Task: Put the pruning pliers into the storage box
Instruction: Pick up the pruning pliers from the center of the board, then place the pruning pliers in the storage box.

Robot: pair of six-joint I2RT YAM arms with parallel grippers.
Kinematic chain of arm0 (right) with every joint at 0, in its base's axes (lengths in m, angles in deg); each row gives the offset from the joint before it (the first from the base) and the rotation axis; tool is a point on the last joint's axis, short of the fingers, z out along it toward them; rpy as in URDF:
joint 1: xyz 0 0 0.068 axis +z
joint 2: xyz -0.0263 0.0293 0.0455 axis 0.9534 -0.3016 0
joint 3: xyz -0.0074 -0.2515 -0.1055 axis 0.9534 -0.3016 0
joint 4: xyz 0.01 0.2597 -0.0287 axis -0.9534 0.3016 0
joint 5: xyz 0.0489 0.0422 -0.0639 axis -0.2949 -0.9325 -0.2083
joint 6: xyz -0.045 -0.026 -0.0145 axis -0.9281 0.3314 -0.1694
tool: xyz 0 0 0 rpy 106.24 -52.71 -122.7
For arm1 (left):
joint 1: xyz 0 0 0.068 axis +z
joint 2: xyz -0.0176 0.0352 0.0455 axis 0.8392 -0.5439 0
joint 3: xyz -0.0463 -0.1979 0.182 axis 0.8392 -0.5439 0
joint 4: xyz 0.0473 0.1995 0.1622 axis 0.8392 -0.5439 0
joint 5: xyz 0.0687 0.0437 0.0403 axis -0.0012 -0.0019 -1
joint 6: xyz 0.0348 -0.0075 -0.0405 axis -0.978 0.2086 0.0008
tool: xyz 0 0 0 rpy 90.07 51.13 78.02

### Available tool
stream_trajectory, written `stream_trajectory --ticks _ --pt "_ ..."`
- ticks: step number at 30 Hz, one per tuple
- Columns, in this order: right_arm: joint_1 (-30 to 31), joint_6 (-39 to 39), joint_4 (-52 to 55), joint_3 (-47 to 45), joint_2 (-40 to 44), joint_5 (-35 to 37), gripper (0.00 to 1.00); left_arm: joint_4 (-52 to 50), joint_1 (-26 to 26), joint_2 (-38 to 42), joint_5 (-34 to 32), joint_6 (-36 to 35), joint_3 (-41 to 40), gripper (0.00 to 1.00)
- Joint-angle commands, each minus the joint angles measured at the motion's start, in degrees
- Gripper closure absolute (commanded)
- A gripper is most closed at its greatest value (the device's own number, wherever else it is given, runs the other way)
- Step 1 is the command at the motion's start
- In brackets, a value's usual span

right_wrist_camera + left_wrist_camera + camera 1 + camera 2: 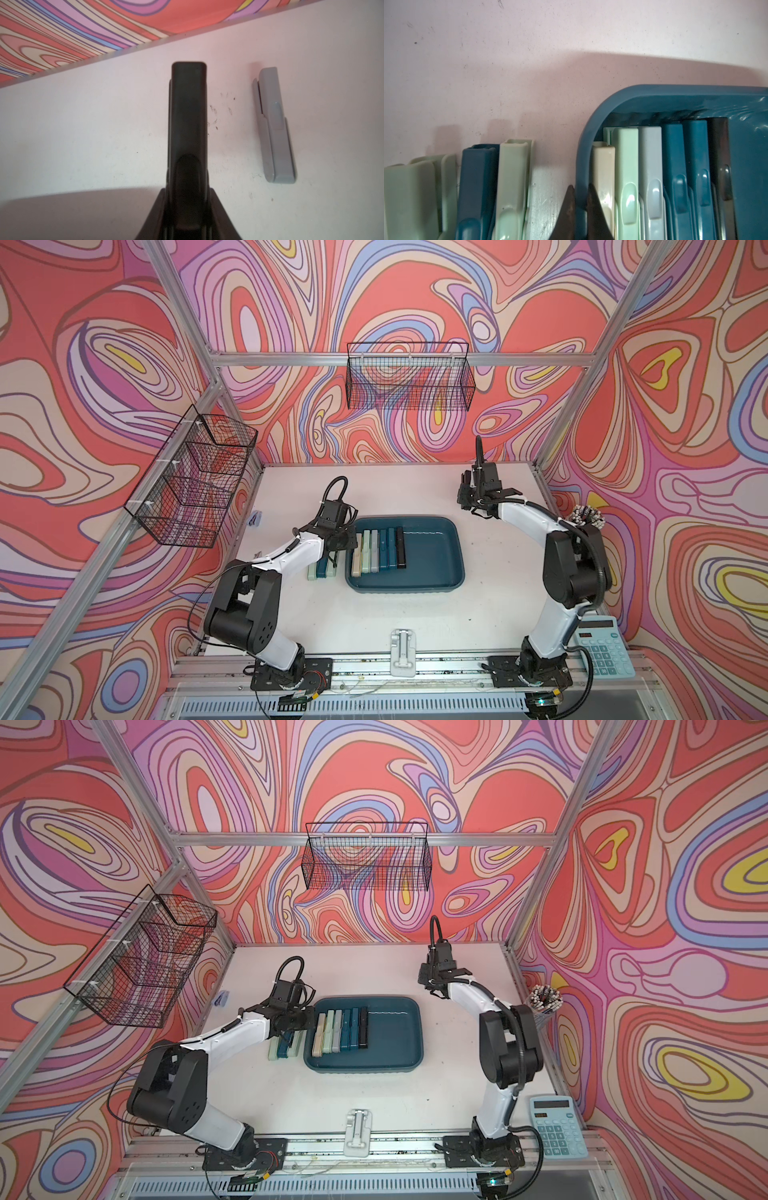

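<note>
The dark teal storage box (432,560) (390,1040) sits mid-table. Several pruning pliers (376,551) (340,1029) lie side by side in its left half. Three more pliers (322,570) (475,187) lie on the table just left of it. My left gripper (347,541) (580,187) is shut, its fingers pinching the box's left rim (580,158). At the far right of the table my right gripper (467,497) (188,189) is shut on a black pliers (188,114) well above the table. A grey pliers (274,128) lies beside it.
Black wire baskets hang on the back wall (409,377) and the left wall (195,477). A small blue gadget (254,519) lies at the table's left edge. A calculator (604,647) and a pen cup (586,518) stand at the right.
</note>
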Motion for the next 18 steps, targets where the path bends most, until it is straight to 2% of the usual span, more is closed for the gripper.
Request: stream_trajectory --ticks 1,6,9,15,18 --pt "0.2 1.3 -1.7 -4.7 6.9 -0.4 0.79 0.3 0.2 0.9 -0.4 0.3 0.8 0.91" --pt "3.9 2.7 -0.9 -11.5 15.7 1.4 0.78 0.6 0.2 1.2 -0.8 0.0 0.6 0.91" --pt "8.1 4.4 -0.3 -14.4 19.0 1.7 0.77 1.0 0.2 1.1 -0.9 0.4 0.2 0.91" --pt "15.7 9.5 -7.2 -23.3 23.0 0.0 0.75 2.8 0.2 -0.4 0.1 1.0 0.4 0.91" --pt "20.8 10.8 -8.7 -25.2 23.3 2.4 0.75 3.3 0.1 -0.6 0.6 1.3 0.6 0.91"
